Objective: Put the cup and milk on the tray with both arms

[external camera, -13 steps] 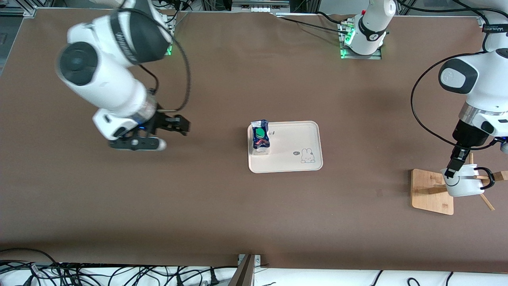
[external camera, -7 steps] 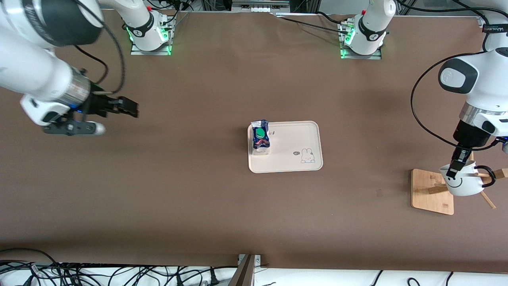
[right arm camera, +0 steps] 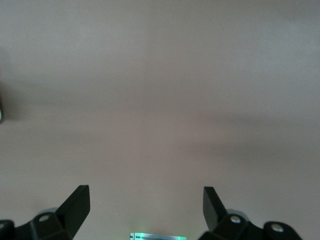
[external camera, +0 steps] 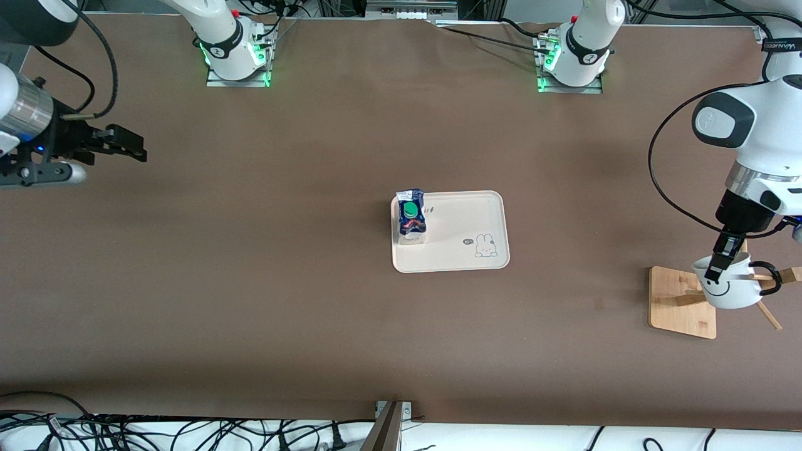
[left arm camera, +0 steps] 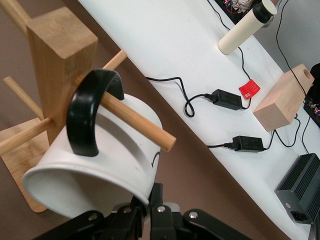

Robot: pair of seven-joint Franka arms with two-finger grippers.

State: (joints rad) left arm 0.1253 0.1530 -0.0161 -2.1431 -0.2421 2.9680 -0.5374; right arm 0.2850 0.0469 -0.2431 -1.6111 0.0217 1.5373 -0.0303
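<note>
The cup [external camera: 728, 289], hung on the wooden stand [external camera: 683, 303], is pinched at its rim by the left hand [external camera: 714, 270]. The right hand [external camera: 128, 145] is held spread over the bench [external camera: 250, 282]. The milk [external camera: 411, 216] is seen upright on the tray [external camera: 463, 219].

Even, bright overhead light; soft shadows on the table [external camera: 313, 313]; sharp focus.

White arm links [external camera: 761, 134] with black joint caps, silver wrist rings, looping black cables [external camera: 664, 181], black two-finger grippers, green-lit bases [external camera: 235, 59] along the frame's top.
</note>
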